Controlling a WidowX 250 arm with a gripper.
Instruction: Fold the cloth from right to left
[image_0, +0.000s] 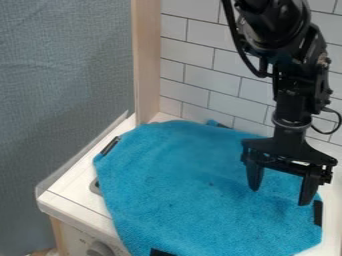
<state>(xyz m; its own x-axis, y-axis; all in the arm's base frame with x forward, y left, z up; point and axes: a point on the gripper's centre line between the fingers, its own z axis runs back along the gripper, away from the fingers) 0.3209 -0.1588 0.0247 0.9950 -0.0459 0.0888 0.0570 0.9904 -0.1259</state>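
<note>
The pincer (280, 197) is spread apart; beneath and left of it the cloth (180, 185) is laid open. The grasp seems due: the edge nearest the pincer must be pinched, lifted and carried leftward.

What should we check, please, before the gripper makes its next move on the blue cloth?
1. Blue cloth spread out, not yet folded over: ok.
2. Gripper over the cloth's right-hand part, as the camera sees it, where the fold should start: ok.
3. Gripper's two fingers apart, ready to grasp: ok.
4. Cloth gripped: not ok; no pinched fabric is visible between the fingers.
5. Fingertips down on the fabric: cannot tell; one slanted view doesn't settle their height.
6. Cloth's top free of objects along the fold path: ok; the black strip at upper left sits by its edge.
</note>
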